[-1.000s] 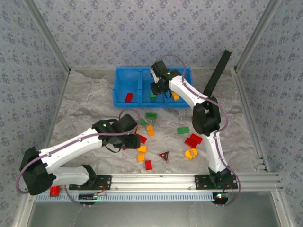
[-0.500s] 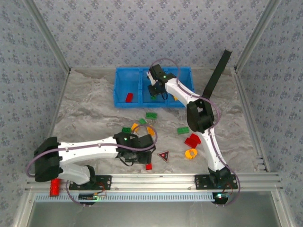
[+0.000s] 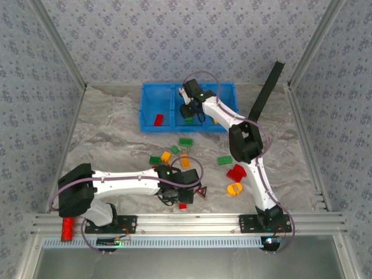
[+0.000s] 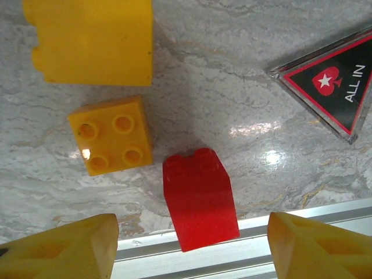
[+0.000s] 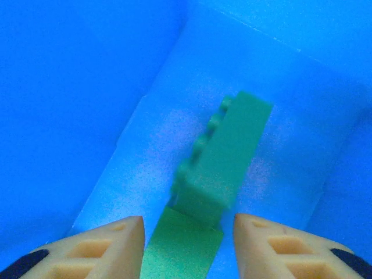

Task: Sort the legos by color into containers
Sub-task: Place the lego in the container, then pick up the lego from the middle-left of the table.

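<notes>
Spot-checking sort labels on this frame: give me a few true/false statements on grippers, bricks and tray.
1. The left gripper is open above a red brick. True.
2. The right gripper hangs over the tray's right compartment. False: the middle one.
3. A second red brick lies in the tray's left compartment. True.
4. The yellow ring sits in the tray. False: it lies on the table.
5. The triangle piece reads ALL IN. True.

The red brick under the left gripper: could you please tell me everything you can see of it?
The red brick is glossy, smooth plastic, with two rounded bumps on its far edge and no studs facing up. It lies slightly skewed on the marbled table, its near end overlapping the rail in view. A yellow brick sits close beside it, apart. The open left gripper straddles it without touching.
</notes>
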### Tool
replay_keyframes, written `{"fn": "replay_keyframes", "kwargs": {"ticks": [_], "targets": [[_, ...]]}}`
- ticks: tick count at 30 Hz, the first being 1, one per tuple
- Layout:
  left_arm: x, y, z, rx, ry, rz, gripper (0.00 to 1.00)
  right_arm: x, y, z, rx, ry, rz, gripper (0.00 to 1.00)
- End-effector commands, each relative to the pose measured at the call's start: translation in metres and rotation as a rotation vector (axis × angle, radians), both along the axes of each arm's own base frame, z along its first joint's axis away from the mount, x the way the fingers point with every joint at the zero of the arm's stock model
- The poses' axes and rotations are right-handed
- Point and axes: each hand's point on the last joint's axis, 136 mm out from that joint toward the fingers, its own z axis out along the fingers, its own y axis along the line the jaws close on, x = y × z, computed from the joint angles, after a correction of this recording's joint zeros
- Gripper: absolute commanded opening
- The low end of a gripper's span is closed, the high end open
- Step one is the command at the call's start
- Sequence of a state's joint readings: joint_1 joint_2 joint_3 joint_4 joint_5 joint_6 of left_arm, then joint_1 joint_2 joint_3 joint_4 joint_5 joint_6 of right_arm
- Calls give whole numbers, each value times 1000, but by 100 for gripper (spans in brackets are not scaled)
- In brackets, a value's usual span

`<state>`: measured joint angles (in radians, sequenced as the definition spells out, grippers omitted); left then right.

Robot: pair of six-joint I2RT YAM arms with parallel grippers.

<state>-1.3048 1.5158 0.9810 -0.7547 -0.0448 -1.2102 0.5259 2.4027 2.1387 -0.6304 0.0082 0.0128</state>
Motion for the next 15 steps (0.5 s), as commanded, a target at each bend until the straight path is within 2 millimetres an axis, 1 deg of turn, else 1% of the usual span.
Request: {"fn": "replay_keyframes", "kwargs": {"ticks": [1, 9, 15], "targets": [[-5, -8, 1, -13, 24, 13, 68, -8, 2, 16, 16, -1, 25, 48], [-13, -13, -9, 6, 57, 9, 67, -10, 4, 47, 43, -50, 34, 48], [-16, -13, -19, 20, 75, 21, 65, -13, 4, 69, 58, -79, 41, 46]]}}
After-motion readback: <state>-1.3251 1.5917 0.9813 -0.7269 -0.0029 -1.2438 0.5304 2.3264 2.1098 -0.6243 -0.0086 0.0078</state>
